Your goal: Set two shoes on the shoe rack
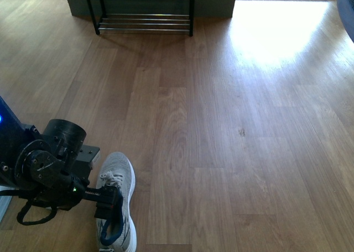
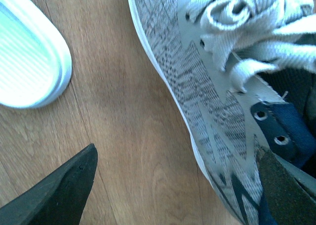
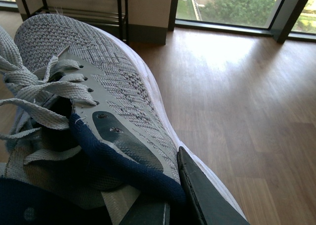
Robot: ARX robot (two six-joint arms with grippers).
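Observation:
One grey knit sneaker (image 1: 117, 194) lies on the wood floor at the lower left of the front view, toe pointing away from me. My left gripper (image 1: 110, 208) is open at its middle. In the left wrist view its jaws (image 2: 180, 158) straddle the sneaker's (image 2: 207, 101) side wall, one dark finger (image 2: 64, 190) over the floor and the other (image 2: 284, 190) at the navy collar. The second grey sneaker (image 3: 108, 87) fills the right wrist view, with my right gripper (image 3: 170, 200) shut on its navy collar. The shoe rack (image 1: 145, 20) stands far back against the wall, its visible rods bare.
A light blue slide (image 2: 29, 52) lies on the floor close beside the left sneaker. Open wood floor stretches from the sneaker to the rack. A bright sun patch (image 1: 271, 36) lies at the back right below large windows (image 3: 237, 8). A blue object (image 1: 347, 9) shows at the right edge.

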